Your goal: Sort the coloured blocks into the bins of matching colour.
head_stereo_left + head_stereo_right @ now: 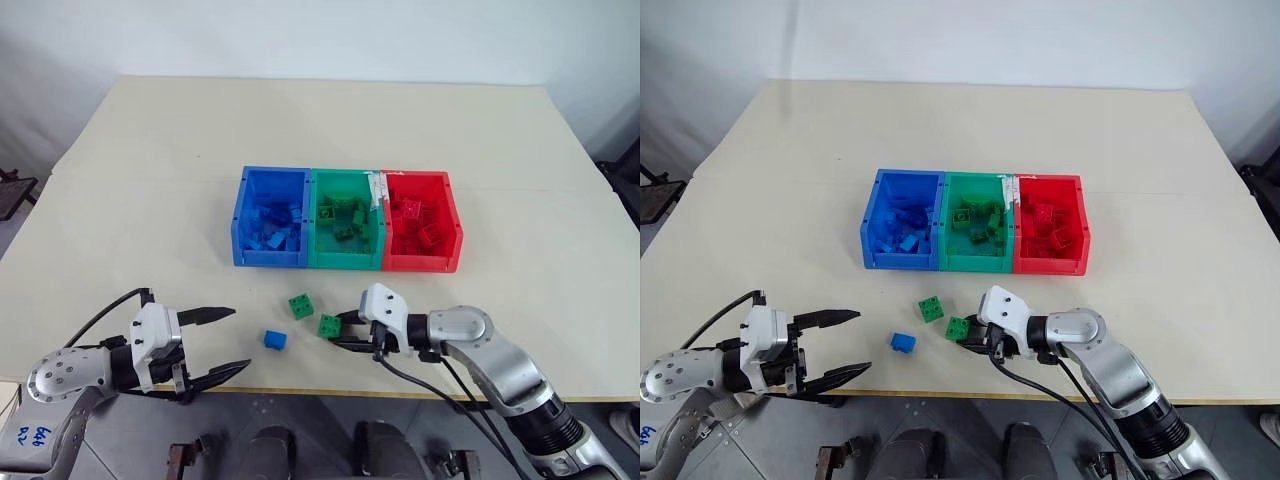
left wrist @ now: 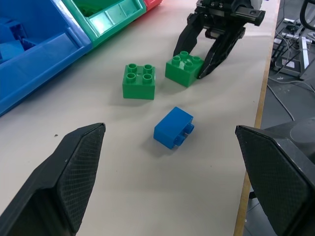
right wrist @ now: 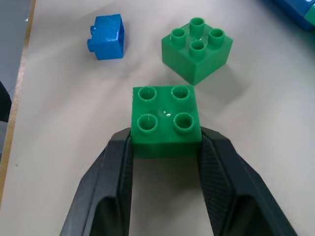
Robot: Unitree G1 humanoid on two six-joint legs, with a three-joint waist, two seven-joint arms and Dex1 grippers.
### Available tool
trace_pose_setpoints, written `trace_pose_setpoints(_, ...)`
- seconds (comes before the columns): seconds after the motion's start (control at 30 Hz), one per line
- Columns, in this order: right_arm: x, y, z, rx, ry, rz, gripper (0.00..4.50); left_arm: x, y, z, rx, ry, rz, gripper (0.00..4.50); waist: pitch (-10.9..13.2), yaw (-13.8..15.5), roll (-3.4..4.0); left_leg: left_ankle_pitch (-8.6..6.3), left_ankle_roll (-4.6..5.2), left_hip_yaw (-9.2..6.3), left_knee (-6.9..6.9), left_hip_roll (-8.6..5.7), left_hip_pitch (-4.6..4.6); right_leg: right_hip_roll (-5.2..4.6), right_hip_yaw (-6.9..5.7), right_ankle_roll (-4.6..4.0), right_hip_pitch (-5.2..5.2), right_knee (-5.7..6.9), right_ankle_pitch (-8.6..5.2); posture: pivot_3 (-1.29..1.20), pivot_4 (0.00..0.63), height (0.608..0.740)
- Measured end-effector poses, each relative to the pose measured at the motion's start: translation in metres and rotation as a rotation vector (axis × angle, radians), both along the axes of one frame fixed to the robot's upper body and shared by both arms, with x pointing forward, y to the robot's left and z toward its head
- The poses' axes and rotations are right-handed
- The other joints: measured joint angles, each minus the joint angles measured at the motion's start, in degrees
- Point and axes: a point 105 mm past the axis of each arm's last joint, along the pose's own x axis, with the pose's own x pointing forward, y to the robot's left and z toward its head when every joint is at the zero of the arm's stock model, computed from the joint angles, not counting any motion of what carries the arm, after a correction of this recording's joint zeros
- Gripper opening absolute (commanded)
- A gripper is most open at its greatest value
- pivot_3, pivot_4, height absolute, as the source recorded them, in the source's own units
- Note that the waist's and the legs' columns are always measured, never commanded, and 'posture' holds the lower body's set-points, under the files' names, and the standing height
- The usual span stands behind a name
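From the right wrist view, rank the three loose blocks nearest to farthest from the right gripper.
1. Green block between the right gripper fingers, which press its sides.
2. Second green block, just beyond, on the bin side.
3. Blue block, beyond, towards the table edge.

Three joined bins (image 1: 347,262) sit mid-table (image 1: 150,180) in a left-to-right row, each with blocks inside. Near side of the bins, three loose blocks on the tabletop: one block (image 1: 301,305) just near of the middle bin, a second block (image 3: 166,120) just right of and slightly nearer than it, a third (image 1: 275,339) left of both and nearest the table's near edge. Right gripper (image 1: 340,331) is at the second block, one finger either side of it, both touching. Left gripper (image 1: 230,340) sits at the near-left, apart from the blocks.
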Motion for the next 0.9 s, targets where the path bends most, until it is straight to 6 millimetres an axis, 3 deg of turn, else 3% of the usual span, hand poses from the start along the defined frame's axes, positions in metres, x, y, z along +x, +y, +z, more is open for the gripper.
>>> trace_pose_setpoints(0.13,0.008,0.003,0.02,0.107,-0.011,0.008,1.46,0.003,-0.001,0.003,-0.025,-0.014,0.016,4.5,0.0,-0.2,0.0,0.0,0.0,0.06,0.01,0.01,0.02,0.02,-0.02,0.0,0.0,0.02,0.0,0.0,0.15,0.74)
trace_pose_setpoints(0.3,0.052,0.007,0.085,0.264,-0.165,-0.086,1.46,0.013,0.004,0.016,-0.097,-0.07,0.097,4.5,0.0,-0.7,0.0,0.03,-0.04,0.07,0.01,0.04,0.07,0.03,-0.05,0.0,-0.04,0.14,0.0,0.0,0.15,0.74)
trace_pose_setpoints(0.37,0.07,0.004,0.102,0.3,-0.205,-0.155,1.46,0.015,0.008,0.019,-0.105,-0.082,0.129,4.5,0.0,-1.0,0.0,0.03,-0.04,0.03,-0.05,0.02,0.06,0.03,-0.05,0.0,-0.05,0.28,0.0,0.0,0.15,0.74)
trace_pose_setpoints(0.53,0.111,-0.006,0.114,0.314,-0.287,-0.324,1.46,0.017,0.014,0.022,-0.111,-0.099,0.176,4.5,0.0,-1.4,0.0,-0.01,0.03,0.04,-0.08,-0.09,-0.01,0.03,-0.22,-0.01,-0.14,0.34,0.01,0.0,0.15,0.74)
trace_pose_setpoints(0.63,0.122,-0.01,0.112,0.291,-0.298,-0.351,2.42,0.017,0.016,0.022,-0.109,-0.1,0.193,4.5,0.0,-1.6,0.0,-0.03,0.07,0.06,-0.1,-0.11,-0.01,0.04,-0.31,-0.01,-0.14,0.33,0.01,0.0,0.15,0.74)
trace_pose_setpoints(0.83,0.121,-0.019,0.109,0.264,-0.298,-0.312,4.39,0.016,0.017,0.023,-0.106,-0.104,0.215,4.5,0.0,-1.4,0.0,-0.04,0.08,0.07,-0.09,-0.13,-0.02,0.04,-0.35,-0.01,-0.13,0.33,0.01,0.0,0.15,0.74)
trace_pose_setpoints(0.9,0.116,-0.037,0.11,0.26,-0.315,-0.297,4.46,0.016,0.02,0.022,-0.106,-0.093,0.231,4.5,0.0,-1.2,0.0,-0.05,0.1,-0.01,-0.07,-0.15,-0.03,0.03,-0.38,-0.01,-0.06,0.32,0.01,0.0,0.15,0.74)
